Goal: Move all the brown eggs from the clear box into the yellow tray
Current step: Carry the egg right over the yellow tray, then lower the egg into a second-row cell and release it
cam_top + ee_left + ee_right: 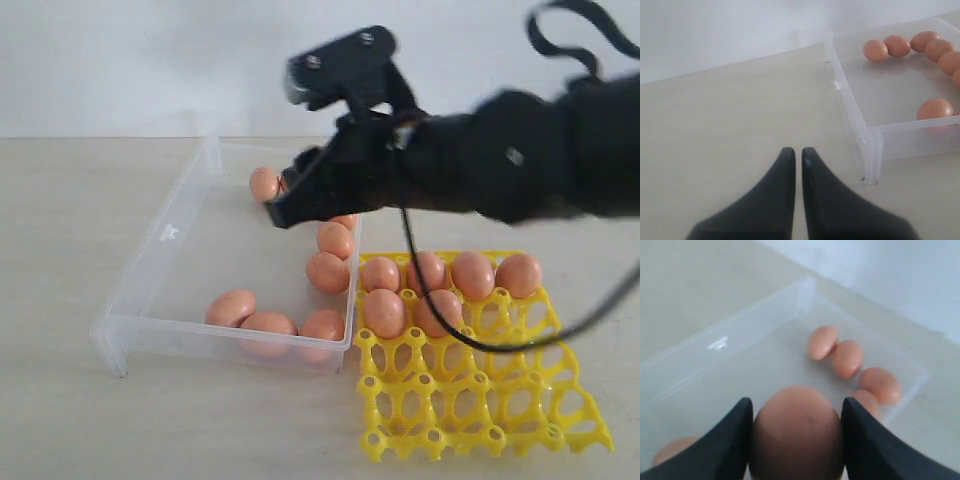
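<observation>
The tabletop (60,250) comes through as a pale, matte beige surface under even light. It runs back to a plain white wall (120,60), which meets it in a straight line. The box (150,290) sits left of centre on it. The tray (500,400) lies just beside the near end of the box's right wall, though I cannot tell whether they touch. My right fingers (725,440) hang above the far part of the box, partly open and clamped on one egg (797,435) that fills the gap between them from side to side. Six eggs (472,273) sit in the tray's far cells, four in the back row and two in the next. More lie loose in the box, three along its near wall and a few against its right wall. My left fingers (780,190) hover over the tabletop near a corner of the box, drawn almost together with only a slit between them, gripping nothing.
</observation>
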`<action>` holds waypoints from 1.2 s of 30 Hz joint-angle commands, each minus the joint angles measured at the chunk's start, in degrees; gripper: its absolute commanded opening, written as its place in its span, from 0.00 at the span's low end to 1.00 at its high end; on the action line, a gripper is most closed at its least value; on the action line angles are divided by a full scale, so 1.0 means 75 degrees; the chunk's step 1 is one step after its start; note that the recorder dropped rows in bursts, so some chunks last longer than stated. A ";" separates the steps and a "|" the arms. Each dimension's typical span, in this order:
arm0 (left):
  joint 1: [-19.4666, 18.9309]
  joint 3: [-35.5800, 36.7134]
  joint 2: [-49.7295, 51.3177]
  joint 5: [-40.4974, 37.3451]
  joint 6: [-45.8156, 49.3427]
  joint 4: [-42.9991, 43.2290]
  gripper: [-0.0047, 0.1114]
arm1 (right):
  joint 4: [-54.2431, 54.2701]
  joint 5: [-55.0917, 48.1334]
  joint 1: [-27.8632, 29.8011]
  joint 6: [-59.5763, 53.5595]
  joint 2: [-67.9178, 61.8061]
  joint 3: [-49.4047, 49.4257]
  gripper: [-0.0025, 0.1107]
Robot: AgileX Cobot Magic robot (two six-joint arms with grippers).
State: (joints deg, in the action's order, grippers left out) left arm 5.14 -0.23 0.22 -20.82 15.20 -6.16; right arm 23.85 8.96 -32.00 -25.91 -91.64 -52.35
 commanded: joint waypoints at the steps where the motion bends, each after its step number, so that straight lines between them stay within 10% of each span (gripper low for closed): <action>1: -0.0029 0.0031 -0.0029 0.0029 -0.0082 -0.0001 0.08 | 0.0916 0.4008 0.0469 -0.0304 0.1365 0.2371 0.02; 7: -0.0029 0.0031 -0.0029 0.0029 -0.0082 -0.0001 0.08 | 0.3238 0.6269 0.1852 0.0432 0.1760 0.3438 0.02; 12: -0.0029 0.0031 -0.0029 0.0029 -0.0082 -0.0001 0.08 | 0.0073 0.4578 0.2369 0.2410 0.1760 0.3488 0.02; 18: -0.0029 0.0031 -0.0029 0.0029 -0.0082 -0.0001 0.08 | -0.1676 0.6933 0.2324 0.4408 0.1779 0.4657 0.02; 36: -0.0029 0.0031 -0.0029 0.0029 -0.0082 -0.0001 0.08 | -0.2877 0.4162 0.2324 0.4381 0.0839 0.4977 0.02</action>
State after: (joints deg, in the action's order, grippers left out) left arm 5.14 -0.23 0.22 -20.82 15.20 -6.16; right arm 3.12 40.35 -14.76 7.12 -82.50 -12.34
